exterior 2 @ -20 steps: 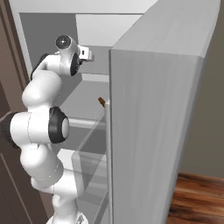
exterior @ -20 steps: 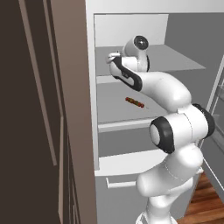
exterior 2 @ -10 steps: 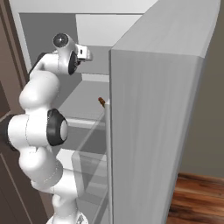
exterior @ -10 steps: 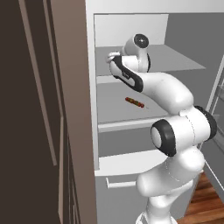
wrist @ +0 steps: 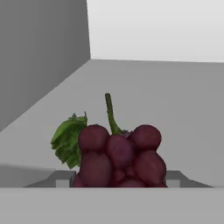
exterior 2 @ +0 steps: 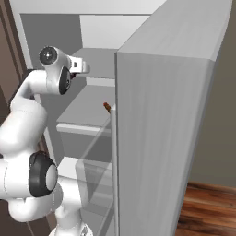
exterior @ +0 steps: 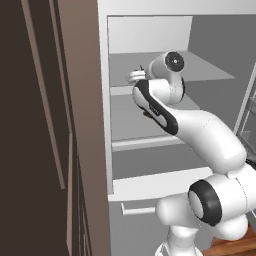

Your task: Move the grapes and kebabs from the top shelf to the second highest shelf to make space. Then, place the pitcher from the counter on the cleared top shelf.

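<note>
With the grapes (wrist: 118, 153) sitting right at the mouth of the hand camera, between the two grey finger bases at the bottom of that view, the step in hand looks like the first one: taking the bunch off the top shelf (exterior: 200, 70). The bunch is held off the shelf floor, stem up, a green leaf to its left, near the fridge's side wall. From the base cameras the gripper (exterior 2: 82, 66) is reached in at top-shelf height. The jaws are already clenched on the fruit; the fingertips are hidden below the bunch.

The kebabs (exterior 2: 106, 106) seem already to lie on the second highest shelf (exterior 2: 85, 110), a small brown bit peeking past the door edge.

The next move calls for a withdrawal clear of the top shelf's front edge, then a descent onto the shelf below, beside the skewer rather than on it.
</note>
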You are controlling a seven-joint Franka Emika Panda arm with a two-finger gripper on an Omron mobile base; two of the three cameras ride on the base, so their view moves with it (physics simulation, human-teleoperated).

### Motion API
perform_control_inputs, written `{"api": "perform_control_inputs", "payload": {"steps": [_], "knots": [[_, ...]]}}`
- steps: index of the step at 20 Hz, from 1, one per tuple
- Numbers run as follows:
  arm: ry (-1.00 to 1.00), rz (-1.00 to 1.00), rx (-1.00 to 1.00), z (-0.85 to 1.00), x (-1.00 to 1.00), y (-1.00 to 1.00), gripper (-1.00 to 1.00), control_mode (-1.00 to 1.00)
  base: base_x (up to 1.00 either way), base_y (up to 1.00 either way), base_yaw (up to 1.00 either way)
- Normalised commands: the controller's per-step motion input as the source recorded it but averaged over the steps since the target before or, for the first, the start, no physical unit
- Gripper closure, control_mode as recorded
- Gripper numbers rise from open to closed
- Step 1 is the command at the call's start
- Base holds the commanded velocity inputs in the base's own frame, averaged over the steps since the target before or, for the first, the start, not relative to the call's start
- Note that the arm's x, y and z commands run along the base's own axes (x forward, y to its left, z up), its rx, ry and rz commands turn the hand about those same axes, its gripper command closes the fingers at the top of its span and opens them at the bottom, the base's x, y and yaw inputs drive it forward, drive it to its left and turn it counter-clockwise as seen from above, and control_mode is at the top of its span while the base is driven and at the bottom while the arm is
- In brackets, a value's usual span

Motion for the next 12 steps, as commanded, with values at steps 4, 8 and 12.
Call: {"api": "perform_control_inputs", "payload": {"steps": [4,8,12], "knots": [[0.0,0.0,0.0,0.07,-1.0,-0.09,1.0,-1.0,0.0,0.0,0.0],[0.0,0.0,0.0,-0.03,-1.0,-0.23,1.0,-1.0,0.0,0.0,0.0],[0.08,0.0,-0.05,-0.65,-0.91,-0.36,1.0,-1.0,0.0,0.0,0.0]]}}
